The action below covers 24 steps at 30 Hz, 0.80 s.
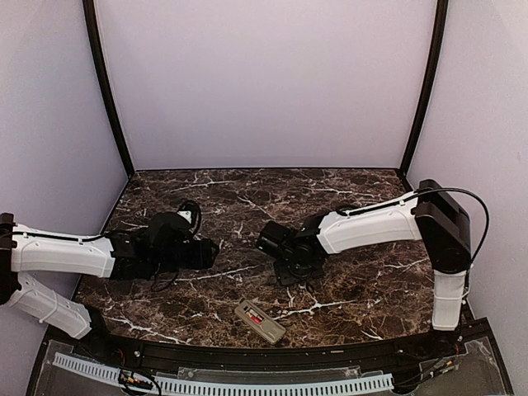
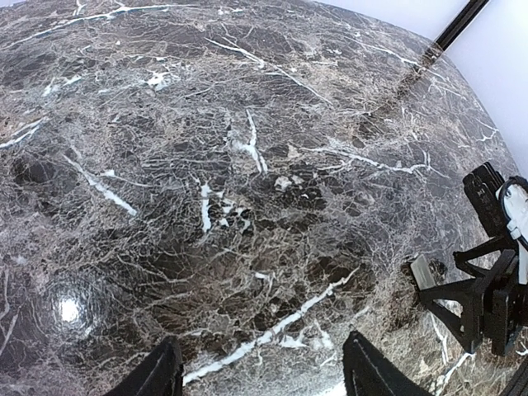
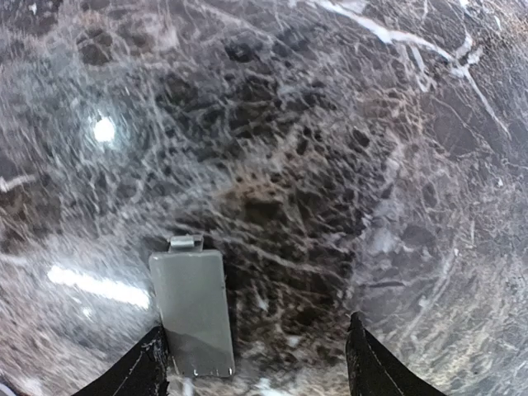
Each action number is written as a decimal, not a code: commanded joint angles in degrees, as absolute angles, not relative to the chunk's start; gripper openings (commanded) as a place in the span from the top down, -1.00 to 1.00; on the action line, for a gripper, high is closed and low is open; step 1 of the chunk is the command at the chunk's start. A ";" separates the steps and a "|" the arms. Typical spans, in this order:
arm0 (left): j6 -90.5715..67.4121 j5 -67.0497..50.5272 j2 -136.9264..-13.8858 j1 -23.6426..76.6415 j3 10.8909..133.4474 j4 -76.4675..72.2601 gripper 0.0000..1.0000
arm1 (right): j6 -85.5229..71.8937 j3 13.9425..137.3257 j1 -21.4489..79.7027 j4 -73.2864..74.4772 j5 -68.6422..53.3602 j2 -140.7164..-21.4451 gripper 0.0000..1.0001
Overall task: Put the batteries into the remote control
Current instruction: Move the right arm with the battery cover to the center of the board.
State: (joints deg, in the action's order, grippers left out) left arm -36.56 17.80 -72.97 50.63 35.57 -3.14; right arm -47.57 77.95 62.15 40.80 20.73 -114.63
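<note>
Remote control [image 1: 261, 322]: at 6 o'clock in top view, back up, open, red battery [image 1: 255, 315] apparently inside. Left wrist: left gripper [image 2: 264, 371] spread, holding nothing. Right wrist: right gripper [image 3: 256, 363] spread above grey cover [image 3: 191, 313] at 7 o'clock, probably yet to be fitted.

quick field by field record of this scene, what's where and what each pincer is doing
remote control: near edge of marble table, between the arm bases, back up
battery: red one showing in the remote's open back
battery cover: grey, flat on table, beside one right finger
left pincer: open, empty, over bare table
right pincer: open, over the cover
</note>
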 commanded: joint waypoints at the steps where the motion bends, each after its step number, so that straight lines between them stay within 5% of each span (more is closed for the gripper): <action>1: -35.45 17.73 -73.86 50.35 35.80 -3.63 -0.31 | -42.24 74.71 62.53 45.21 19.30 -114.05 -0.42; 7: -34.89 17.51 -74.66 50.24 36.09 -3.93 -0.31 | -27.50 73.62 62.01 38.15 10.48 -112.02 -0.47; 13: -34.63 17.47 -74.72 50.16 35.98 -3.75 -0.31 | -29.51 81.13 57.27 42.43 6.94 -115.58 -0.49; 24: -33.94 17.47 -74.86 49.75 35.87 -4.00 -0.31 | -35.02 85.85 57.03 46.08 6.53 -120.55 -0.12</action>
